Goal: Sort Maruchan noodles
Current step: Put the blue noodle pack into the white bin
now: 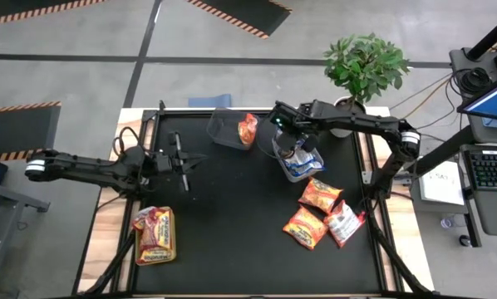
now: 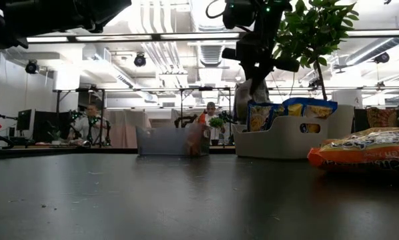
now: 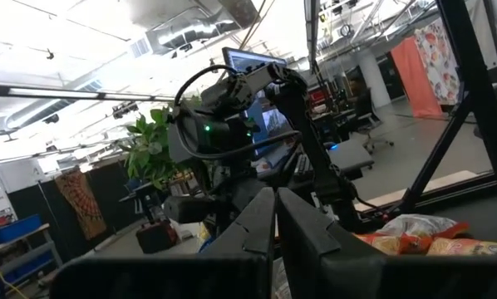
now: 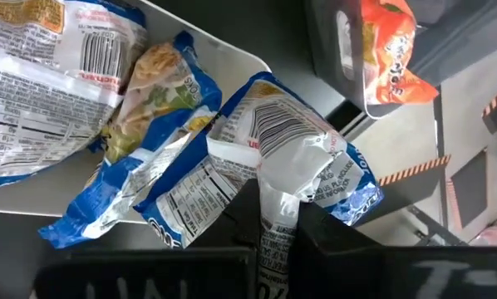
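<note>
Over the white bin (image 1: 299, 169), right claw (image 4: 275, 218) pinches a blue-and-yellow packet (image 4: 294, 154) by its end seam, poised for dropping among matching ones; left claw (image 1: 182, 162) clenched, empty, idle above the worktop (image 1: 232, 224).

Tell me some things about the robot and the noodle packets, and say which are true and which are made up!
1. The right pincer is pinching a blue packet over the white bin. True.
2. The grey bin has three orange packets in it. False: only one orange packet shows there.
3. The left pincer is shut and holds nothing. True.
4. The yellow-green bin sits by the plant. False: it sits at the table's near left side, far from the plant.
5. Loose packets lie on the black table on the right arm's side. True.
</note>
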Controlling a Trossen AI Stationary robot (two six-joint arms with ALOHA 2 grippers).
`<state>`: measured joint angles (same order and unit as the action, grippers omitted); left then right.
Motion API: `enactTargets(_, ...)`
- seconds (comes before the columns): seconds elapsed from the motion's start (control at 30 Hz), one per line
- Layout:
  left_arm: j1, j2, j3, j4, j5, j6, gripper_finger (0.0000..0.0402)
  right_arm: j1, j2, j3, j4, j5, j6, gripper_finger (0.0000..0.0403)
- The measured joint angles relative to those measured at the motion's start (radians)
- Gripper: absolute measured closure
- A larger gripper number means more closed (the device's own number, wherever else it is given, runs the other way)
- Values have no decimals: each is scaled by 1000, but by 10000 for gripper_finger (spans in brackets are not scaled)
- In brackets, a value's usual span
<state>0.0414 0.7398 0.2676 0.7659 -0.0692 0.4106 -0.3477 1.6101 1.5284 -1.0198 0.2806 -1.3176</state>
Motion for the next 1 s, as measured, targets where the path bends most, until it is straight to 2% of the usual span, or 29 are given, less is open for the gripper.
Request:
enactTargets(0.53,0,1,0,-7,0,0,402,-6,104,-4,0,-18,-9,390)
enactTargets(0.77,0,1,0,-7,0,0,402,-11,139,-5,2,-9,61,388)
enactTargets(0.87,0,1,-1,-8,0,0,402,-11,141,-5,3,5,86,369)
enactTargets(1.0,0,1,0,-11,0,0,402,-11,141,-4,3,8,106,318)
